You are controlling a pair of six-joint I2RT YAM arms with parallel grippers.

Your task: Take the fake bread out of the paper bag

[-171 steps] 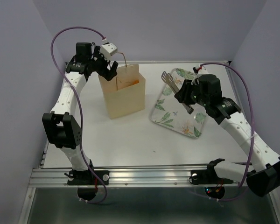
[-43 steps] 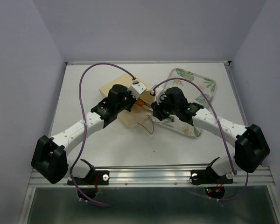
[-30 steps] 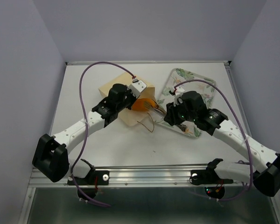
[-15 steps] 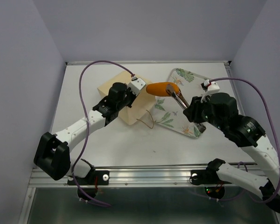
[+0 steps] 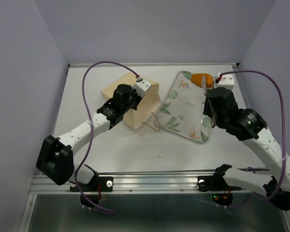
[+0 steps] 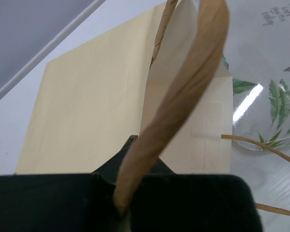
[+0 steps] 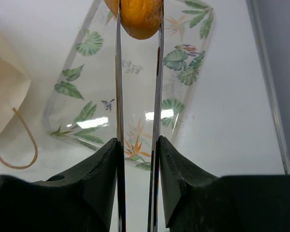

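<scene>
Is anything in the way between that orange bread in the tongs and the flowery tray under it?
Nothing visible. The right gripper holds the bread above the far end of the tray, with only open air between them.

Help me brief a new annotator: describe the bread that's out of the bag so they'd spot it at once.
On the white table, find the leaf-patterned tray on the right half. Over its far corner, the right arm's thin metal tongs pinch an orange loaf. It is the only orange thing; the paper bag left of the tray is pale tan.
</scene>
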